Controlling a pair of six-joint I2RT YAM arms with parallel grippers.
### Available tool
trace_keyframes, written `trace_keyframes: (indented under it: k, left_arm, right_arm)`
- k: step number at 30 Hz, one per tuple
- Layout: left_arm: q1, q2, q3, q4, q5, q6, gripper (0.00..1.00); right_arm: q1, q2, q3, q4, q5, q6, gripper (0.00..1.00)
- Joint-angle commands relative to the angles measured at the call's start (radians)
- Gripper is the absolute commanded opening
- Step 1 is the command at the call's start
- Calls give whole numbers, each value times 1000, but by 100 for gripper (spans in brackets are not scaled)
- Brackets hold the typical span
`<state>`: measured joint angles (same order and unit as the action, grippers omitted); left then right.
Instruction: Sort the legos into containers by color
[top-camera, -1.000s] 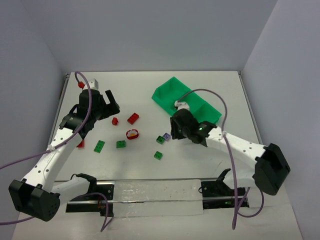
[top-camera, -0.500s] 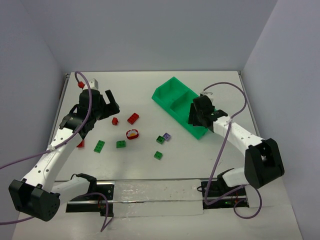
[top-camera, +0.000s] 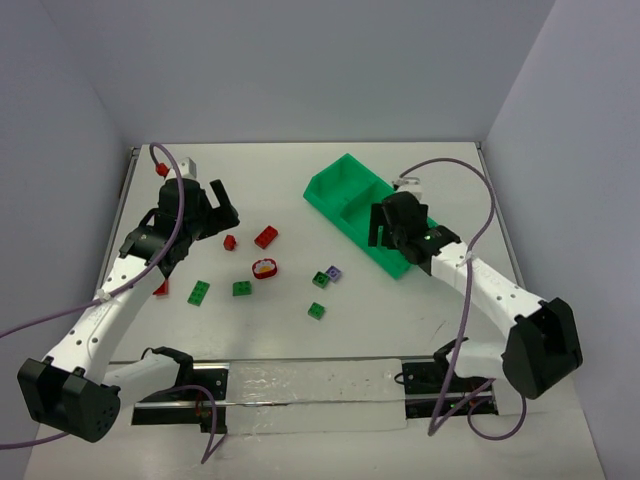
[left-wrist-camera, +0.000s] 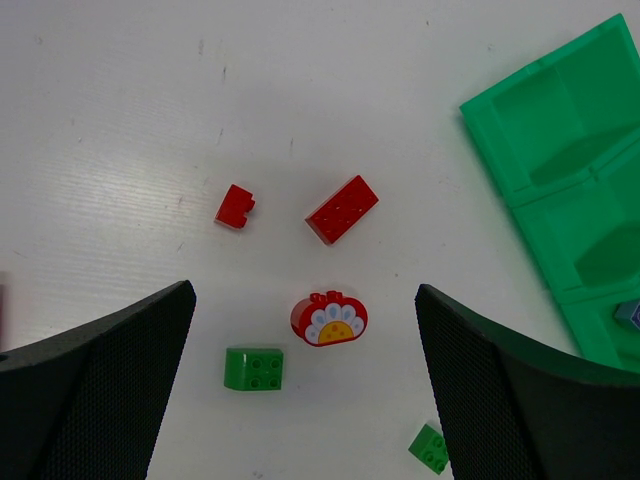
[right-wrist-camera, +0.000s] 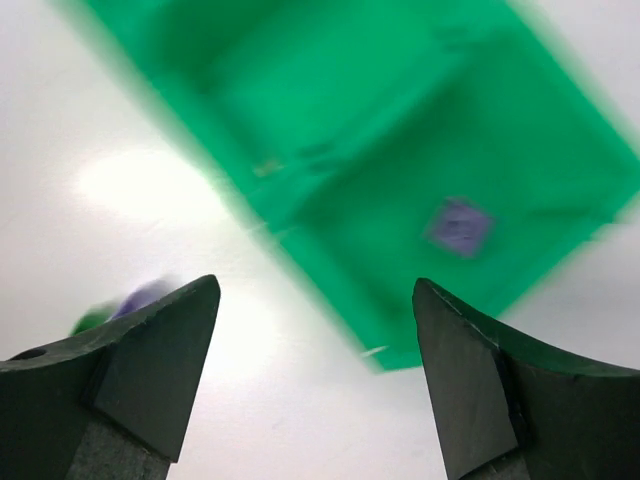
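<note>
The right gripper (right-wrist-camera: 312, 295) hangs spread wide and empty over the green tray (top-camera: 335, 182) near the far right corner of the table (top-camera: 420, 330). A blurred, seemingly purple brick (right-wrist-camera: 460, 225) lies inside. The left gripper (left-wrist-camera: 305, 292) gapes empty.

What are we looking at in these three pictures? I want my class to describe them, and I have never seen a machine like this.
Two robot arms are bolted to a white table. One picture looks down from above; the other two come from a camera on each wrist. Loose on it lie toy bricks, such as a red brick, a green brick and a round red piece. The right tool hangs open over the green tray, where a purple brick lies. The left tool is open too. Neither holds anything.
</note>
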<state>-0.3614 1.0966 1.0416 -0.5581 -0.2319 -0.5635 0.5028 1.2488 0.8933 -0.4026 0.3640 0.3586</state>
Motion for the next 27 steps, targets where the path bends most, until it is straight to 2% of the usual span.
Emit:
trace_keyframes:
  k: [1, 5, 11, 14, 19, 27]
  left_arm:
    - [-10, 14, 15, 13, -14, -4, 99]
    - [-22, 17, 17, -1, -24, -6, 99]
    - [-27, 17, 28, -2, -32, 2, 99]
    - [-27, 34, 38, -10, -41, -3, 99]
    - [-28, 30, 25, 2, -44, -7, 99]
    - [-30, 31, 32, -7, -60, -3, 99]
  right_arm:
    - [227, 14, 33, 29, -41, -95, 84]
    - [290, 138, 23, 34, -168, -143, 78]
    - [304, 247, 9, 107, -234, -152, 77]
    - [305, 311, 35, 116, -231, -164, 75]
    - [305, 379, 79, 112, -225, -173, 64]
    - [303, 448, 108, 127, -208, -179, 63]
